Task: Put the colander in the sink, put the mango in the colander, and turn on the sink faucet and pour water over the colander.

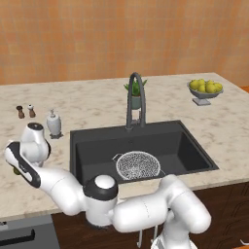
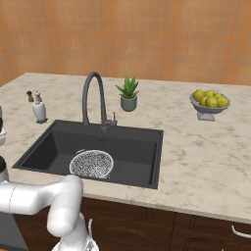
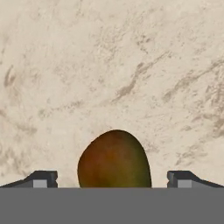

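Hand view: the gripper [image 3: 112, 179] stands wide open around the mango [image 3: 114, 159], holding nothing; base views show the colander [image 1: 138, 165] in the sink [image 1: 189, 146].

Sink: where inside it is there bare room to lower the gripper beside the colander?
The sink floor is bare right of the colander, toward the right wall, and behind it toward the faucet. It is tight at the front wall, where the colander sits close.

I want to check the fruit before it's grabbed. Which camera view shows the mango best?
The hand view: the mango lies large on the counter, between the open fingers. In the left base view a small olive bit peeks by the hand; I can't make it out in the right base view.
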### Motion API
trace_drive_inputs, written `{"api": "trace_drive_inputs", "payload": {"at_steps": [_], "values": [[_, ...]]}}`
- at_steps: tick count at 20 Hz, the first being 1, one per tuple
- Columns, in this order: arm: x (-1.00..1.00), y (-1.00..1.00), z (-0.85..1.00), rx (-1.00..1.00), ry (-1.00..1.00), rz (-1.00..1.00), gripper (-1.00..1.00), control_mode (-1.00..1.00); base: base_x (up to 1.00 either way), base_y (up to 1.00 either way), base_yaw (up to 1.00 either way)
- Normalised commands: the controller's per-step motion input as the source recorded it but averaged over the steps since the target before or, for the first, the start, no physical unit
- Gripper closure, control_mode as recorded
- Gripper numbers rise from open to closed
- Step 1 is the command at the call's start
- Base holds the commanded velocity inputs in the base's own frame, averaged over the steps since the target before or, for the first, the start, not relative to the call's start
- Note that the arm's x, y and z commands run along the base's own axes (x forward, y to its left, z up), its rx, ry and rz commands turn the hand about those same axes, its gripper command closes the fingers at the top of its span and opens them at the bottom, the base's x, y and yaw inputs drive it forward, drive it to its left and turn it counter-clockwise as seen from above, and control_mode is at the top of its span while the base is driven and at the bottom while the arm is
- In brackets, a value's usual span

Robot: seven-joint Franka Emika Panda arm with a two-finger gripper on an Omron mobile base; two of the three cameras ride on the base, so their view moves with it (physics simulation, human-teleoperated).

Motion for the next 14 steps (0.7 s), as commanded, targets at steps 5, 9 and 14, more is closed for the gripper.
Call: {"api": "trace_drive_inputs", "payload": {"at_steps": [5,9,14], "values": [[0.13,0.13,-0.24,0.0,0.0,0.0,-1.0,-1.0,0.0,0.0,0.0],[0.09,0.05,-0.24,0.0,0.0,0.0,1.0,-1.0,0.0,0.0,0.0],[0.0,-0.04,-0.09,0.0,0.02,0.0,1.0,-1.0,0.0,0.0,0.0]]}}
